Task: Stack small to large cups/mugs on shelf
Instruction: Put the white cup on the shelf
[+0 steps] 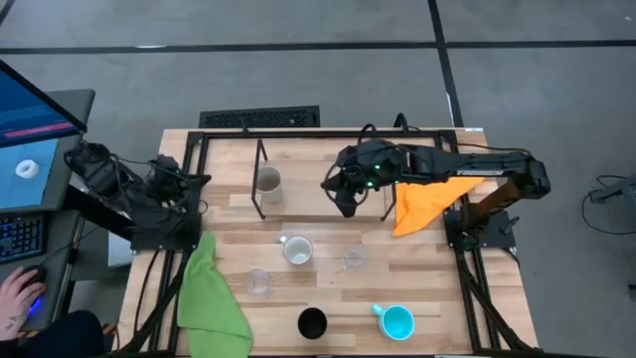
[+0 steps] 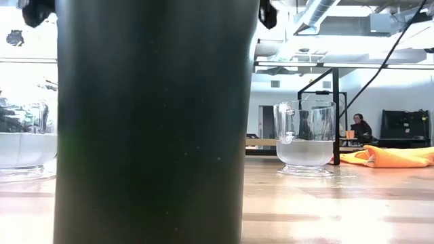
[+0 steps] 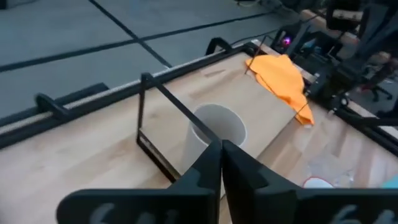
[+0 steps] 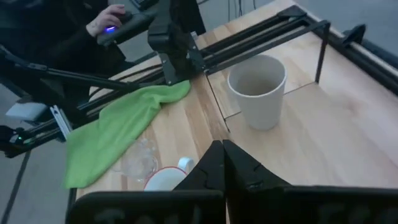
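Note:
The grey-beige mug (image 1: 268, 181) stands upright on its base at the left end of the shelf's wooden board (image 1: 308, 184); it also shows in the left wrist view (image 3: 214, 134) and the right wrist view (image 4: 257, 90). On the table stand the white mug (image 1: 297, 249), two clear glass cups (image 1: 259, 281) (image 1: 354, 259), the black mug (image 1: 312, 322) and the light blue mug (image 1: 396, 320). My right gripper (image 1: 338, 194) hovers over the shelf, right of the grey-beige mug, shut and empty (image 4: 222, 158). My left gripper (image 1: 202, 182) waits at the table's left edge, shut and empty (image 3: 222, 162).
A green cloth (image 1: 209, 298) lies at the near left and an orange cloth (image 1: 427, 204) at the right end of the shelf. The black mug (image 2: 149, 122) fills most of the low view. A person's hand (image 1: 15, 293) rests on a desk beyond the left edge.

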### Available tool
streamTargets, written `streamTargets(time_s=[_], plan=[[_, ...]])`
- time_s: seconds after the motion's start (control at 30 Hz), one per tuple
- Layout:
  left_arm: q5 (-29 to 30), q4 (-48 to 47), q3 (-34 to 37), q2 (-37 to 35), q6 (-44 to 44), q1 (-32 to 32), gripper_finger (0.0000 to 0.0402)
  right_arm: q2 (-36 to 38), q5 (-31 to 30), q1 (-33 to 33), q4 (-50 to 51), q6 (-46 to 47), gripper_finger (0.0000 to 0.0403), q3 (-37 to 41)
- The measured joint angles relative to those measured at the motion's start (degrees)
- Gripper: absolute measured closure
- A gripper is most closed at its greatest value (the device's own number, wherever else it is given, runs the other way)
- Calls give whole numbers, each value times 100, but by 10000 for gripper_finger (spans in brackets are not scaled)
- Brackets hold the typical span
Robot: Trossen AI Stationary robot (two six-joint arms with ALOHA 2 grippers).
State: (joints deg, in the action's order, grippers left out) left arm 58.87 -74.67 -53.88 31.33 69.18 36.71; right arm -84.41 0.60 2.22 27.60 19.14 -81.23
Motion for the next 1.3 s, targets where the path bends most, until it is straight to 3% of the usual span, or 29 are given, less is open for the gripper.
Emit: streamTargets(time_s=[0.1, 0.3, 0.47, 0.6, 0.73, 0.83, 0.93, 1.1, 1.3], plan=[[-52, 477, 562, -203, -205, -205, 401, 112, -178, -77, 36, 0, 391, 0], [-317, 990, 1255, 136, -345, -1037, 401, 134, -242, -110, 43, 94, 391, 0], [-981, 2454, 1609, 386, -1884, -1853, 401, 91, -240, -178, 55, 100, 391, 0], [-1223, 2724, 1653, 270, -2625, -2595, 401, 82, -238, -257, 71, 101, 391, 1], [-1895, 3201, 1663, -17, -3568, -3268, 401, 82, -235, -365, 90, 98, 391, 2], [-2784, 3946, 1659, -8, -4467, -3847, 401, 82, -232, -415, 87, 96, 390, 2], [-3454, 4088, 1659, 289, -4932, -4434, 401, 82, -235, -409, 77, 93, 390, 2], [-4053, 4249, 1661, 817, -5642, -5277, 401, 82, -223, -440, 78, 94, 390, 2], [-5211, 4415, 1661, 1036, -6463, -6347, 401, 82, -218, -587, 74, 92, 390, 2]])
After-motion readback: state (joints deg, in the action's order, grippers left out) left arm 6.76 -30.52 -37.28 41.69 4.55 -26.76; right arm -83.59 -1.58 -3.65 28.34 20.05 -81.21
